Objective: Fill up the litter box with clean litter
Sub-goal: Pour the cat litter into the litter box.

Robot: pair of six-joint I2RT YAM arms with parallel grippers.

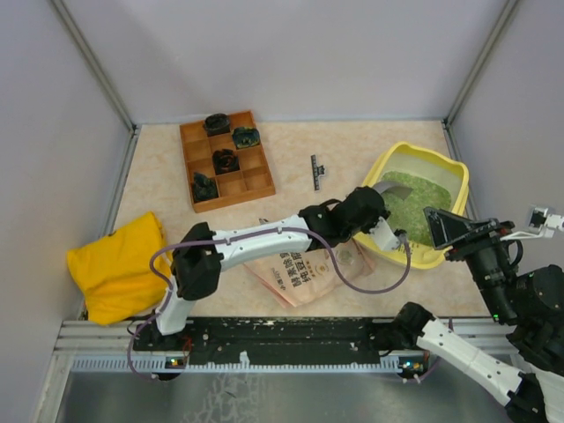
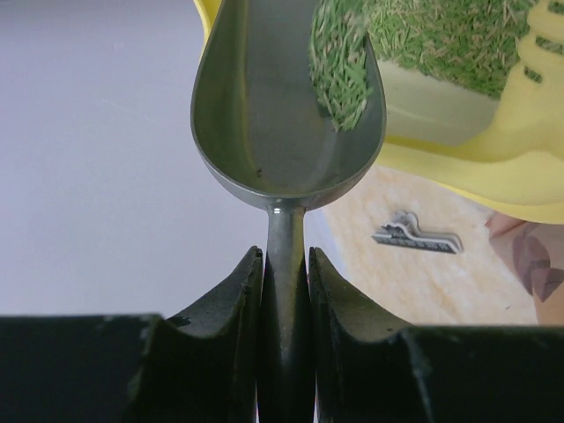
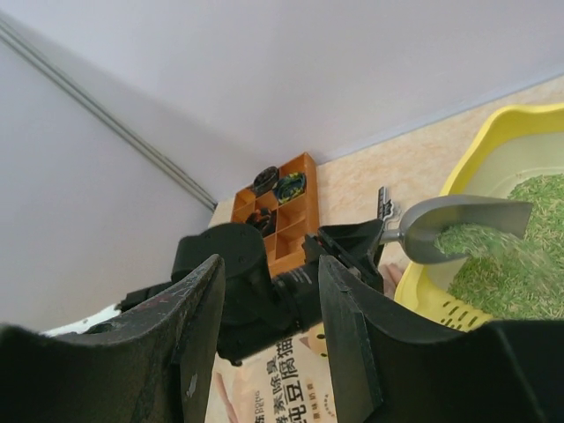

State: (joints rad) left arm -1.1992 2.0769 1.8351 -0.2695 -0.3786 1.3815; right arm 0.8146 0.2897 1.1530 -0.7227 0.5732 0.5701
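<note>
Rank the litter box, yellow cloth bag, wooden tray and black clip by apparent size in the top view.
1. litter box and yellow cloth bag: too alike to separate
2. wooden tray
3. black clip

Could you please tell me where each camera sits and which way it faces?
Top external: above and behind the bases, looking down at the table; both arms show.
Left wrist: looks along its jaws, shut on the scoop handle, towards the litter box.
Right wrist: looks left past its open jaws at the left arm and wooden tray.
Shared: all three show scoop, litter, litter box.
</note>
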